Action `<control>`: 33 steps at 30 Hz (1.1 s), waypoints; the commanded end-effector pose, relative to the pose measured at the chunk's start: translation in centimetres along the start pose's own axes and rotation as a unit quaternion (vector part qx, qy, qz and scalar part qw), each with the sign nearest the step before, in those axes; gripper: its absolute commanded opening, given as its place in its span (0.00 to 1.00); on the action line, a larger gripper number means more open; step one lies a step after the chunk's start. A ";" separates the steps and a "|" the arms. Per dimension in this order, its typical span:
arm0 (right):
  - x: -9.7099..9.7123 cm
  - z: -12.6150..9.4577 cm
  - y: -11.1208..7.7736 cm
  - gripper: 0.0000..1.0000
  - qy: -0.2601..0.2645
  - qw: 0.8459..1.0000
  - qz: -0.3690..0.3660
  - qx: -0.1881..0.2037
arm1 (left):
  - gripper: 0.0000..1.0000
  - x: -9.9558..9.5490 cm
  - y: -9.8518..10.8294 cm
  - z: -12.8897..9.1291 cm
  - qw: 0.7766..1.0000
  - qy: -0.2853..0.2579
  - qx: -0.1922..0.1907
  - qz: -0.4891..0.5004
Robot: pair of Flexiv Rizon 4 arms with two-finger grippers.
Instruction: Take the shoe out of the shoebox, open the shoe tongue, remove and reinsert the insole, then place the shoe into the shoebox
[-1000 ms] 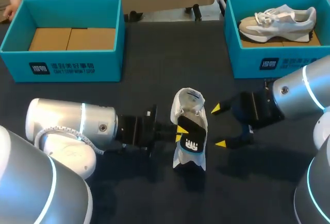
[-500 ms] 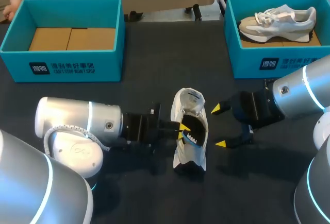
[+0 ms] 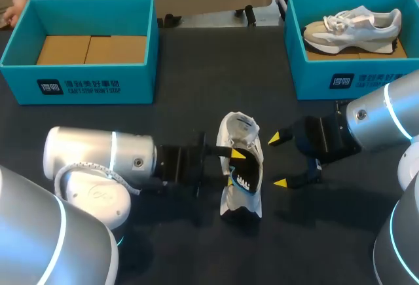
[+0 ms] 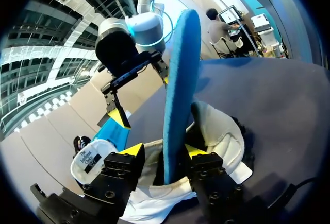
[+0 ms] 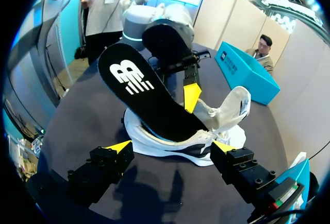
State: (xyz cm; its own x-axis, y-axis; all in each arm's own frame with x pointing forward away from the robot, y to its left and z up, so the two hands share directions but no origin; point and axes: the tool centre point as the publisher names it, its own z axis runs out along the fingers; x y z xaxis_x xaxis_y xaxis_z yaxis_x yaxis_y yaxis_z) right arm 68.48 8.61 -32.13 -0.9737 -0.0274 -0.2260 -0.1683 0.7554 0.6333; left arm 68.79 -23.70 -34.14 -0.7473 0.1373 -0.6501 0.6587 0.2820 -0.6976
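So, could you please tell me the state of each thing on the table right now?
shoe: standing on the table, tongue open.
insole: partly inside the shoe, rest sticking out.
left gripper: at the insole, grip unclear.
right gripper: open, empty.
left shoebox: open, no shoe inside.
right shoebox: open, second shoe inside.

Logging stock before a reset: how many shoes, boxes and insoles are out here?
Shoes: 2 (on table, in right box)
Boxes: 2 (left, right)
Insoles: 1
Total: 5
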 end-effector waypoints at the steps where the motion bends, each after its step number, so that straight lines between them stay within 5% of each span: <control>1: 0.1 0.0 0.0 1.00 -0.001 1.000 0.000 0.000 | 0.48 0.5 -0.6 -0.9 1.000 -0.002 0.000 0.005; 8: 0.1 0.0 0.0 1.00 -0.001 1.000 0.000 0.000 | 0.38 0.3 -0.6 -0.2 1.000 0.022 -0.004 0.015; 10: 0.1 0.0 0.0 1.00 -0.001 1.000 0.000 0.000 | 0.26 0.2 -0.7 0.0 1.000 0.023 -0.002 0.018; 11: 0.1 0.0 0.0 1.00 -0.001 1.000 0.000 0.000 | 0.07 0.2 -0.8 0.1 0.999 0.025 -0.001 0.020; 12: 0.1 0.0 0.0 1.00 -0.001 1.000 0.000 0.000 | 0.00 0.3 -0.8 0.2 0.999 0.026 0.000 0.021; 33: 0.1 0.0 0.0 1.00 -0.001 1.000 0.000 0.000 | 0.00 0.7 1.5 1.6 0.999 -0.007 -0.018 0.033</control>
State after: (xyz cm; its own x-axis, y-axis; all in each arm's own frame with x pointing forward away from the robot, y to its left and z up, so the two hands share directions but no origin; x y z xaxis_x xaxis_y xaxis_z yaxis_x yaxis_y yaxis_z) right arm 68.48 8.60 -32.13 -0.9738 -0.0274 -0.2259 -0.1682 0.7555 0.6332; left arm 69.02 -23.92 -35.63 -0.7001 0.1428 -0.6997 0.7045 0.2982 -0.6440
